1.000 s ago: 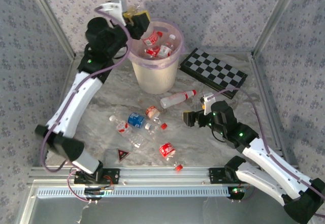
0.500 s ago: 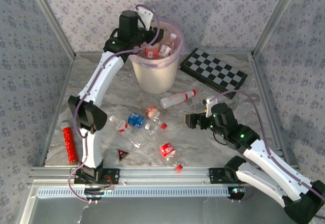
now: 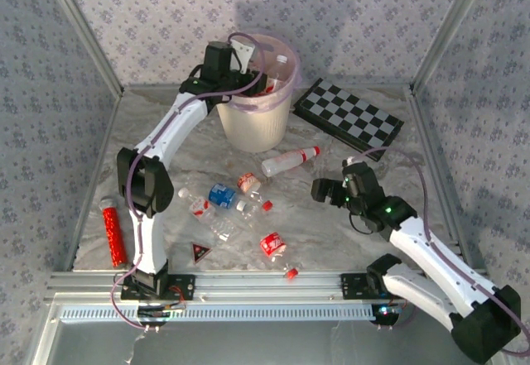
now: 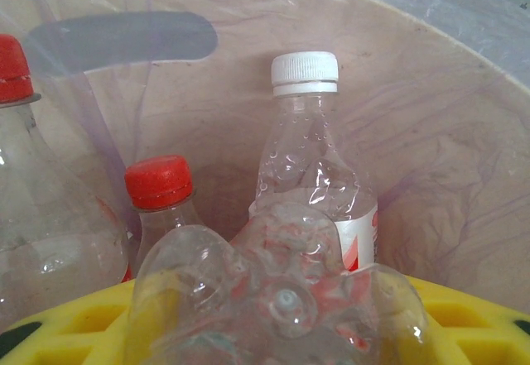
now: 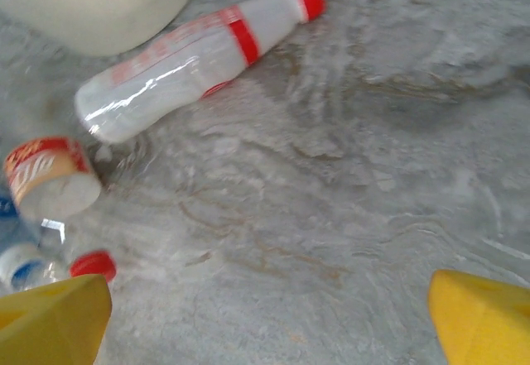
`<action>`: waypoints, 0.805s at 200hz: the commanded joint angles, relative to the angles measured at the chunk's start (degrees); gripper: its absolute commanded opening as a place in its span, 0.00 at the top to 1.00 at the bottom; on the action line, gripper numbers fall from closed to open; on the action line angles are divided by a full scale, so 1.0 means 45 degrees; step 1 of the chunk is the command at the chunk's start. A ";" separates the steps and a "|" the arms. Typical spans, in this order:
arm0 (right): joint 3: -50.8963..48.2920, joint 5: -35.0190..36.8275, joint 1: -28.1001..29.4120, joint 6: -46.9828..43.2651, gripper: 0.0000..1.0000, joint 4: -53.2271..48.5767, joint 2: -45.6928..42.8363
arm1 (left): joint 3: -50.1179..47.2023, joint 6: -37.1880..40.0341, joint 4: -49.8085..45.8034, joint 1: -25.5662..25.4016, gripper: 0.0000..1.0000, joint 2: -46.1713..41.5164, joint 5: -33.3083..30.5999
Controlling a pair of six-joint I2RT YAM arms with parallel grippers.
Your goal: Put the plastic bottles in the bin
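Gripping a clear bottle [image 4: 281,299] down inside the bin [image 3: 252,129].
Left jaws clamped on its body, a white-capped bottle [image 4: 310,158] and a red-capped bottle [image 4: 160,191] standing just beyond them; right jaws wide apart over the tabletop [image 5: 348,216], a milky bottle [image 5: 182,63] lying ahead of them.

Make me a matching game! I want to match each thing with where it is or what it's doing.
Things:
1. left gripper
2. right gripper
3. checkerboard
4. dark triangle

Places or states:
a. lying near the front edge of the table
b. open above bare table
c. holding a clear bottle inside the bin
d. lying to the right of the bin

Pairs: 1-c, 2-b, 3-d, 4-a
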 commanded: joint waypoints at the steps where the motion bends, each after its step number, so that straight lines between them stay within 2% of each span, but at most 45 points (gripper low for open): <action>1: 0.0054 -0.0212 -0.0815 0.2287 0.02 0.0735 0.0331 | -0.0219 -0.0405 -0.0084 0.0075 0.65 0.0256 0.0449; 9: -0.0035 -0.0376 -0.1125 0.2720 0.03 0.1229 0.0480 | -0.0062 -0.0433 -0.0197 0.0104 0.55 0.0241 0.0518; 35: -0.0014 -0.0763 -0.1937 0.3858 0.06 0.2482 0.1334 | 0.0467 -0.0448 -0.0401 0.0173 0.30 0.0005 0.0850; 58: 0.0420 -0.1509 -0.2448 0.4592 0.09 0.3832 0.2823 | 0.1740 -0.0315 -0.1399 0.0232 0.16 -0.0018 0.1164; 82: 0.1421 -0.1942 -0.2337 0.4775 0.11 0.4559 0.4783 | 0.3310 0.0165 -0.2570 0.0232 0.02 -0.0094 0.1072; 128: 0.2811 -0.2044 -0.1908 0.5105 0.28 0.5496 0.7445 | 0.5830 0.1154 -0.5140 0.0251 0.00 -0.0772 0.0410; 143: 0.3059 -0.2030 -0.1858 0.5360 0.31 0.5830 0.8138 | 0.5318 0.1104 -0.5435 0.0251 0.00 -0.1597 0.0214; 161: 0.3593 -0.2303 -0.1846 0.5479 0.31 0.5899 0.9079 | 0.3513 0.0822 -0.5228 0.0251 0.00 -0.3092 0.0187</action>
